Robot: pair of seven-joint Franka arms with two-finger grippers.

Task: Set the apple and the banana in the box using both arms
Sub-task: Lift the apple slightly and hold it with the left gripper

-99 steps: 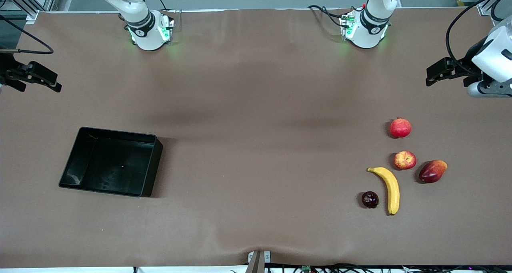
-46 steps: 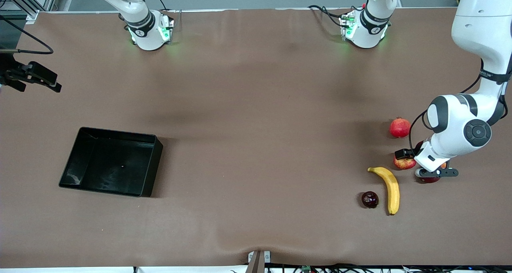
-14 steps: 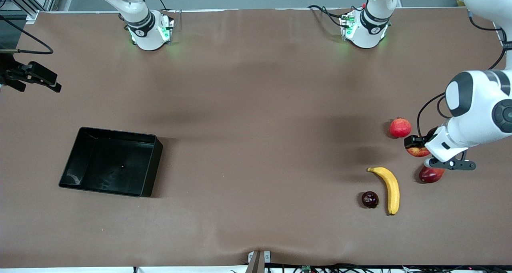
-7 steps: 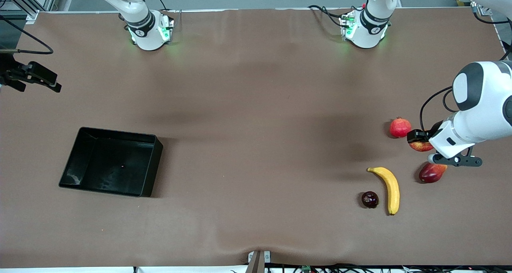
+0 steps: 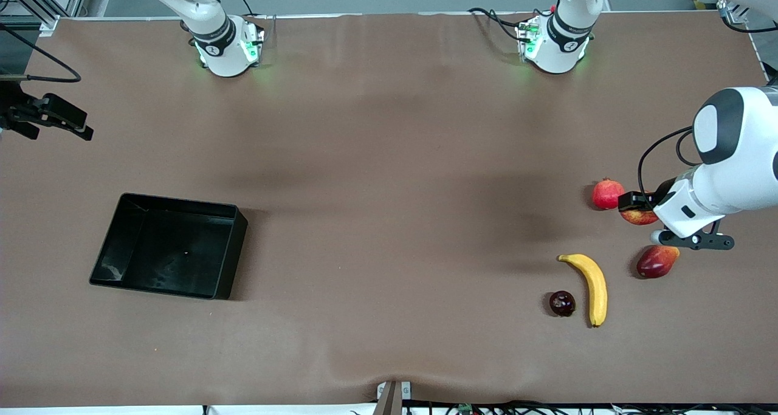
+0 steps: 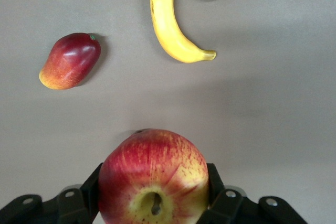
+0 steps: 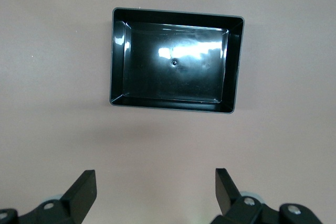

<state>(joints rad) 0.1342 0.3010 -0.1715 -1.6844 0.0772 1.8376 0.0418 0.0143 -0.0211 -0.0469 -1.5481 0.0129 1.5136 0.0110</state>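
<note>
The apple [image 6: 153, 178] is being pinched between the fingers of the left gripper [image 5: 638, 207] and held in the air over the table [image 5: 389, 220] beside the pomegranate [image 5: 608, 194], so that it can be carried toward the box [image 5: 121, 245]. Compared with a second ago, it is being held higher. The banana [image 5: 592, 286] is lying untouched, nearer the front camera. The box is sitting toward the right arm's end. The right gripper [image 7: 152, 188] is being kept spread and waiting high above the box.
</note>
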